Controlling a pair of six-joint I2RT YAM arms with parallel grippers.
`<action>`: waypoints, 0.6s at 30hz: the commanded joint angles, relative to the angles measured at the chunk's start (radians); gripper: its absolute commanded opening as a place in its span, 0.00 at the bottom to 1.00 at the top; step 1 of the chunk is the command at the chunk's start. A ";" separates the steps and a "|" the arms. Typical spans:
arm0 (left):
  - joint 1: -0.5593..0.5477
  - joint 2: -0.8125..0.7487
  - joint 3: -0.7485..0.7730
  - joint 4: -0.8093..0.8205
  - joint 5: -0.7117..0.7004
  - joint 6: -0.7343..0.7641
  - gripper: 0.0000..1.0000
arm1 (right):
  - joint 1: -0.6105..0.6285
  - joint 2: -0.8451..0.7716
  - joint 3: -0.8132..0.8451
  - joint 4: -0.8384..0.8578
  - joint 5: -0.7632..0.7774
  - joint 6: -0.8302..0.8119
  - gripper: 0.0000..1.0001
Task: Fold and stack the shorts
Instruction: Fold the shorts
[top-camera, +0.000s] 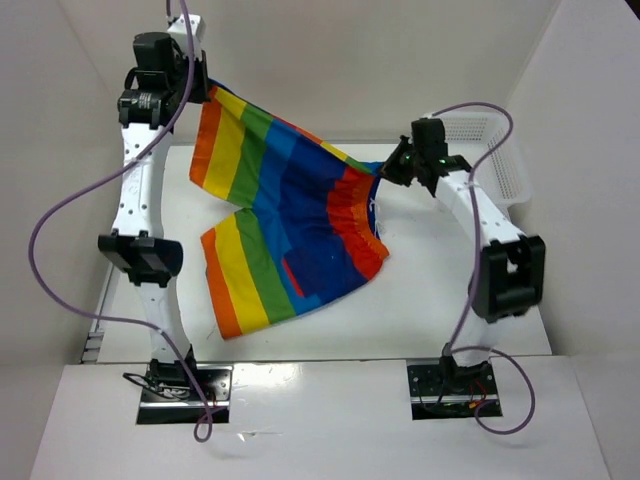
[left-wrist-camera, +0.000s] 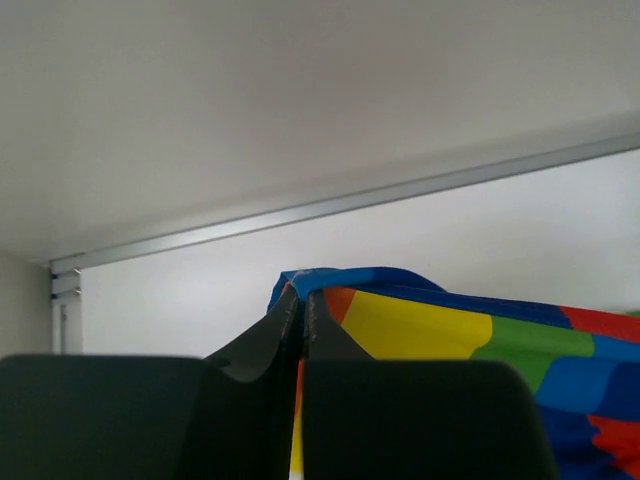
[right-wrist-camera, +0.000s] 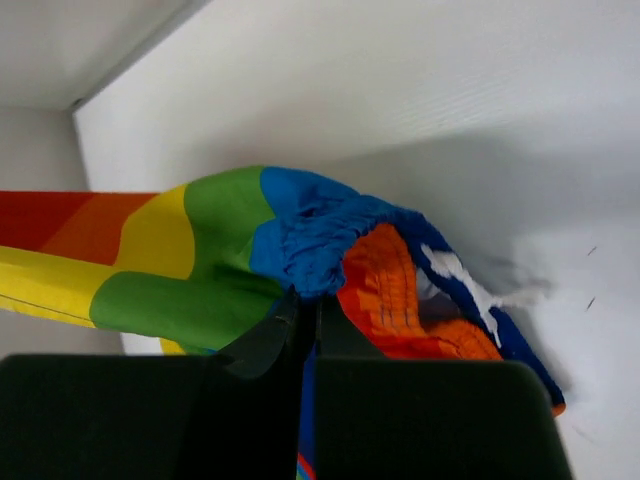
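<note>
Rainbow-striped shorts (top-camera: 290, 215), one pair, gripped by two tightly closed hands (left hand (left-wrist-camera: 302, 312) on a corner, right hand (right-wrist-camera: 308, 318) on waistband)

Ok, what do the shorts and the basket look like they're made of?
The shorts look like thin, soft cloth with a matte finish: they sag and fold where they hang, and the waistband puckers as if elasticated. The fibre cannot be told. The basket looks like rigid white plastic, slightly glossy, with moulded mesh walls.
</note>
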 joint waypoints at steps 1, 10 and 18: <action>0.060 0.048 0.079 0.101 0.037 0.026 0.00 | -0.037 0.130 0.118 0.063 0.077 -0.047 0.00; 0.089 0.195 0.088 0.081 0.148 0.026 0.00 | -0.046 0.392 0.329 0.011 0.035 -0.075 0.00; 0.098 -0.013 -0.250 0.035 0.198 0.026 0.00 | -0.055 0.298 0.171 0.035 -0.015 -0.095 0.00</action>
